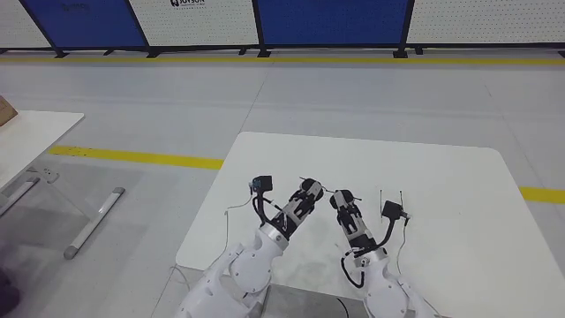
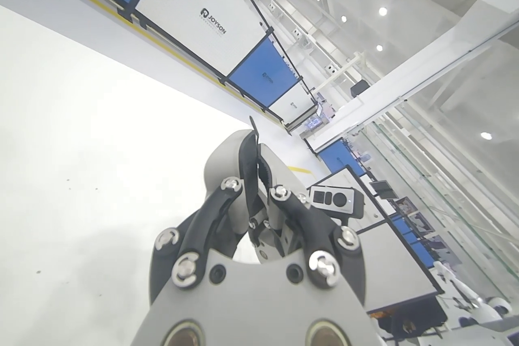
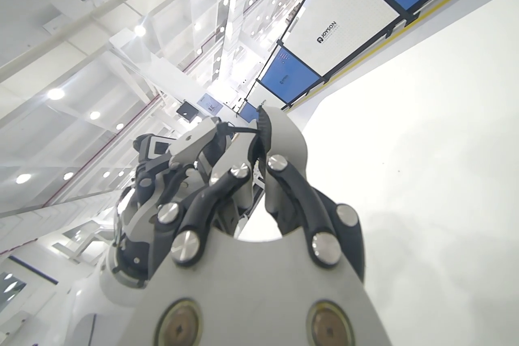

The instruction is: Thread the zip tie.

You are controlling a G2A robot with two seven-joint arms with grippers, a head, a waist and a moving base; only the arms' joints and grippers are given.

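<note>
- Left gripper (image 2: 253, 145), lower middle of the left wrist frame: fingers clenched on the zip tie (image 2: 254, 126), a black strip whose tip pokes out past the fingertips.
- Right gripper (image 3: 262, 128), middle of the right wrist frame: clenched on the tie's other end. The tie runs as a thin black line to the left gripper just beside it.
- Table (image 1: 441, 177), white: both grippers sit close together above its near edge, lower middle of the top frame.
- Yellow line (image 1: 132, 156), on the floor at the left.
- Panels (image 1: 335, 0), blue and white, along the top edge.

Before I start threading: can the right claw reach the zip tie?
Probably yes: the zip tie runs from the left claw straight into the shut right claw, with nothing between them.
</note>
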